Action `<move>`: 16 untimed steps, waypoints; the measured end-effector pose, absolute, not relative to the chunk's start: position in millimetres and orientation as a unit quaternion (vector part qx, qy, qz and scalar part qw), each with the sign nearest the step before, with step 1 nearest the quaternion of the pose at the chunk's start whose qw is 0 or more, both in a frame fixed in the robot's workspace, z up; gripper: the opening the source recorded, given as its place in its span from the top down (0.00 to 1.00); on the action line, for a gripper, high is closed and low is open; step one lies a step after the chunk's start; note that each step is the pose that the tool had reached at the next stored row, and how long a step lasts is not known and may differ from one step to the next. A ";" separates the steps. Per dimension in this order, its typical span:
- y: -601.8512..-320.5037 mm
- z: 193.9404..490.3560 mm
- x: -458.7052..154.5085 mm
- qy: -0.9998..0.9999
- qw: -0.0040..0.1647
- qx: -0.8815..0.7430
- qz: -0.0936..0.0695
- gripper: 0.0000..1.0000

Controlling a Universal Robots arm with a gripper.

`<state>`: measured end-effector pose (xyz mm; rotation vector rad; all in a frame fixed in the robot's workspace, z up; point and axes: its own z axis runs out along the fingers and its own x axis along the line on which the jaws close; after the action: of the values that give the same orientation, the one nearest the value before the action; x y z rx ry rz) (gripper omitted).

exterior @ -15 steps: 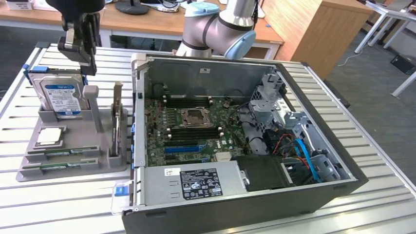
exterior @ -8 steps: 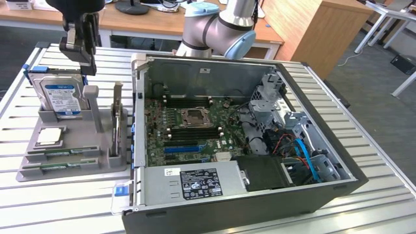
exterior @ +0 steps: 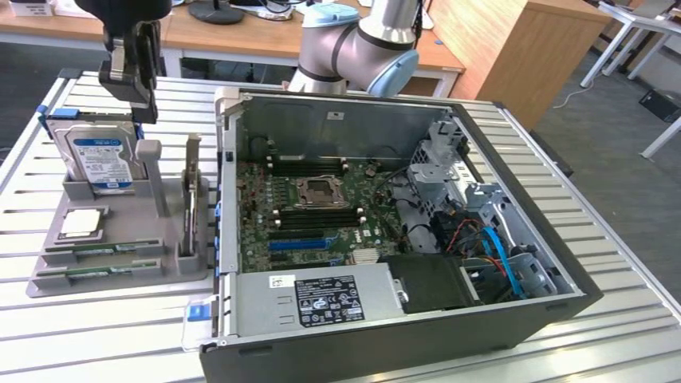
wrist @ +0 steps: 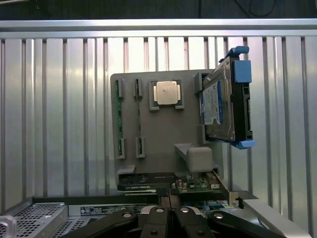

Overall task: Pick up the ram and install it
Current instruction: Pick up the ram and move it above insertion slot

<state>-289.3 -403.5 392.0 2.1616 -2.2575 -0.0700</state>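
**Gripper.** We find the black two-fingered gripper hanging above the far end of the grey plastic parts holder, over the silver hard drive with the blue label. Its jaws are pressed together and carry nothing.

**Task item.** The ram, a long, narrow green circuit-board stick, sits in the holder at the end nearest the exterior camera. A second stick of the same kind lies just beside and parallel to it. Both are well apart from the gripper and untouched. A square silver processor chip rests between the sticks and the hard drive. An upright expansion card stands along the holder's edge next to the open black computer case.

**Destination.** The green motherboard lies exposed in the case. The long dark slots flanking its central socket appear to be the memory slots, though we cannot confirm this from here.

**Handling.** We judge the ram to be light, stiff and thin. Its chips and edge contacts would make it fragile, and it is likely to twist if gripped off-centre. The soundest hold, in our view, is across the two flat faces near mid-length on the upper edge, keeping off the contact edge.
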 end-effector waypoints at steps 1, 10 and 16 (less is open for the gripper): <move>-403.5 392.0 -289.3 -0.722 0.008 0.691 -0.022 0.89; -403.5 392.0 -289.3 -0.722 0.008 0.691 -0.022 0.89; -403.5 392.0 -289.3 -0.722 0.008 0.691 -0.022 0.71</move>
<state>-289.3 -403.5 392.0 2.1616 -2.2575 -0.0700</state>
